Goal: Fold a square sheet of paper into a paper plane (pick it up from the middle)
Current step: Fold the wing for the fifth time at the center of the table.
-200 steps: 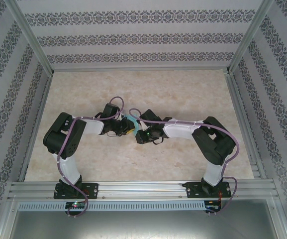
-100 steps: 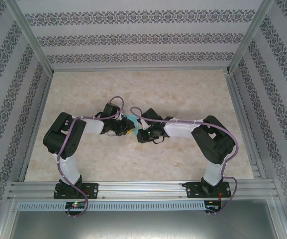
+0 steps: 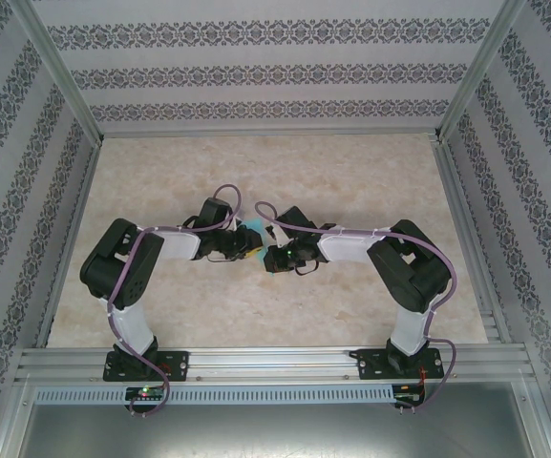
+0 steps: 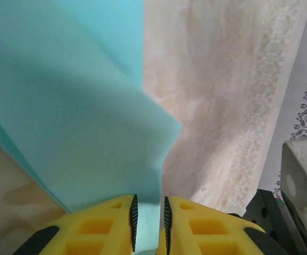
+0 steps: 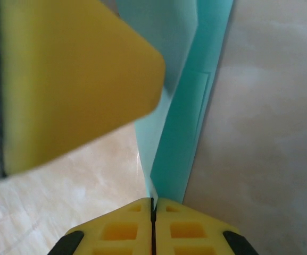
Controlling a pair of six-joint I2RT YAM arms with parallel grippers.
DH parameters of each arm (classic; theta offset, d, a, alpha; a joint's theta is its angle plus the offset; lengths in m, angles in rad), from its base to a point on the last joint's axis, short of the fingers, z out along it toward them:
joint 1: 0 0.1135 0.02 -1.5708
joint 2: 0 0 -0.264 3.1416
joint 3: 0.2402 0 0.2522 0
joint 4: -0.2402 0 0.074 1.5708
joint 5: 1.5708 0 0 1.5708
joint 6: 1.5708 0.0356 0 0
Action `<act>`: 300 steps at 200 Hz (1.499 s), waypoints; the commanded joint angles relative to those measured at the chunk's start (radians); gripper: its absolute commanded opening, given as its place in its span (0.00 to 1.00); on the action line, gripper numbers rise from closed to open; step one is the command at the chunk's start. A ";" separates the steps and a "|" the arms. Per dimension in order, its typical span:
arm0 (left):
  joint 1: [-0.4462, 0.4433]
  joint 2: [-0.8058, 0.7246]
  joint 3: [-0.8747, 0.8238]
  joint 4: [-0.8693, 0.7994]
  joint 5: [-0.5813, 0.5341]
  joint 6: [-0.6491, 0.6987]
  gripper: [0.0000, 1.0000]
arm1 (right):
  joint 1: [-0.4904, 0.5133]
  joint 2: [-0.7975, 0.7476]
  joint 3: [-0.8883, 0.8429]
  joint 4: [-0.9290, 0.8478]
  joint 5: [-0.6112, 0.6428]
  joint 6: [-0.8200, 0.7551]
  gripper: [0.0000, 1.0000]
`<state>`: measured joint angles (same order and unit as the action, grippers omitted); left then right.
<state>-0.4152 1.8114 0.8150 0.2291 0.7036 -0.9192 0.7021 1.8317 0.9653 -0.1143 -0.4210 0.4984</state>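
Observation:
The square sheet of paper (image 3: 253,229), turquoise and folded into a narrow layered shape, is held off the table's middle between my two grippers. Seen from the left wrist, the paper (image 4: 89,106) runs down into the narrow gap of my left gripper (image 4: 149,199); its pads stand slightly apart, not pinching. My right gripper (image 5: 153,201) is shut on the lower tip of the paper (image 5: 185,133). A yellow finger (image 5: 73,79) of the left gripper sits close above. From the top camera, the left gripper (image 3: 248,250) and the right gripper (image 3: 265,250) almost touch.
The beige marbled table (image 3: 351,181) lies bare round the arms. Aluminium frame rails (image 3: 265,361) run along the near edge and both sides, with patterned walls behind them.
My right gripper has shut on the paper. My left wrist has moved slightly, and less of the paper shows between them from above.

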 commanded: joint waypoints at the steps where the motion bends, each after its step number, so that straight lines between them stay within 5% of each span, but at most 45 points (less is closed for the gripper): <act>1: -0.015 0.019 -0.012 0.022 0.005 0.024 0.24 | -0.010 0.026 -0.015 0.005 -0.021 0.009 0.08; 102: -0.015 0.048 0.014 -0.096 -0.047 0.066 0.22 | -0.040 -0.101 -0.049 0.037 -0.059 0.048 0.21; 170: -0.015 0.051 0.021 -0.112 -0.065 0.059 0.19 | -0.001 -0.032 0.009 0.028 -0.061 0.049 0.04; 300: -0.015 0.069 0.051 -0.165 -0.096 0.034 0.18 | 0.028 0.014 0.059 -0.094 0.065 -0.007 0.02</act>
<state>-0.4198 1.8473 0.8577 0.1379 0.6724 -0.8829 0.7246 1.8221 1.0008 -0.1600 -0.3992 0.5163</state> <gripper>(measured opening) 0.175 0.041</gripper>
